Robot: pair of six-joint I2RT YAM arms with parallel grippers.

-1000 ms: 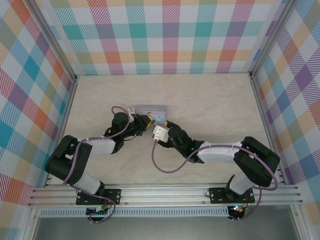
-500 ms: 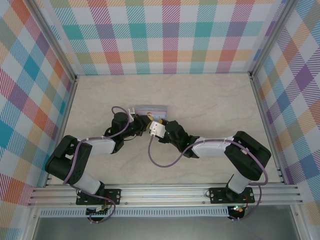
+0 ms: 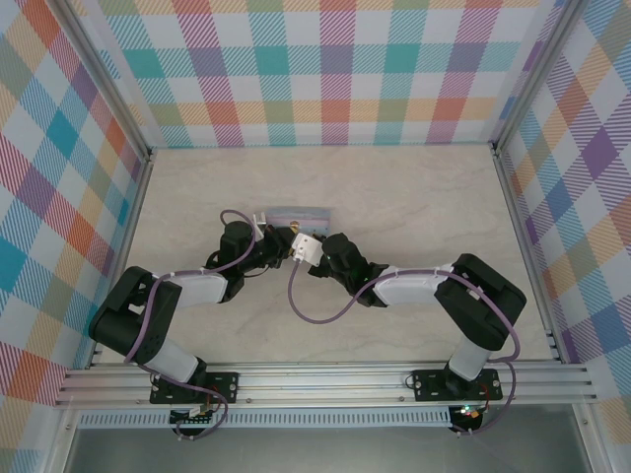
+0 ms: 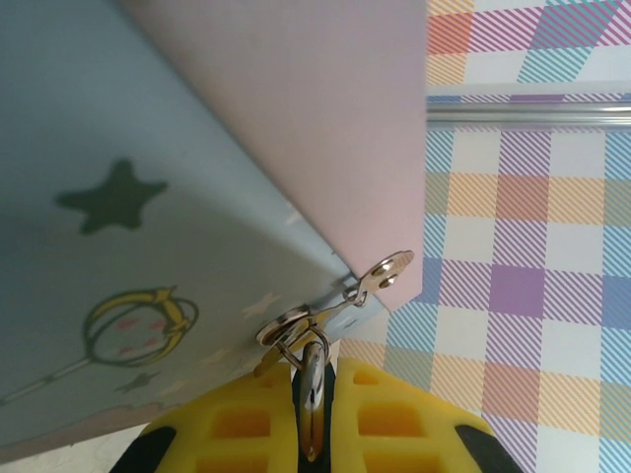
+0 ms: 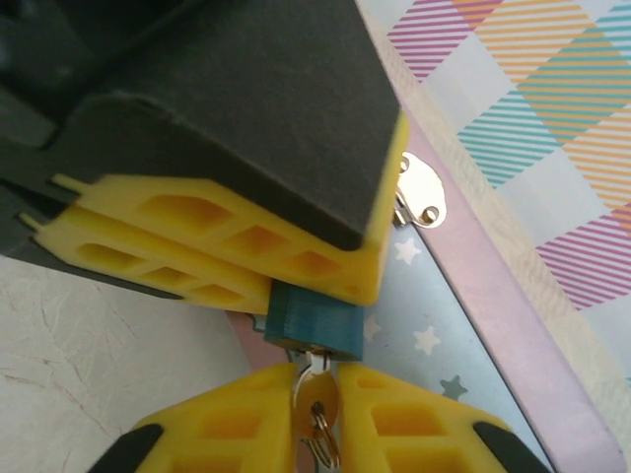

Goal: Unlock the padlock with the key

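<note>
Blue padlock [image 5: 311,330] straight ahead of right gripper [image 5: 315,379], touching its fingertips, far end clamped in closed left gripper [image 4: 314,384] beside tin [image 4: 148,246]. Key [image 5: 317,399] pinched tight in right gripper, shaft pointing into lock's base. Likely next: twist about that axis.

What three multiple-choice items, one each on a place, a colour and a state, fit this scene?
1. Where is the key? A lying loose; B pinched in the right gripper, tip at the padlock; C pinched in the left gripper.
2. The padlock's body is: A red; B blue; C green.
3. The left gripper is: A wide open; B shut on the key; C shut on the padlock.
Answers: 1 B, the right wrist view shows the key between that gripper's yellow fingers. 2 B, the body looks blue there. 3 C, its fingers clamp the padlock.
</note>
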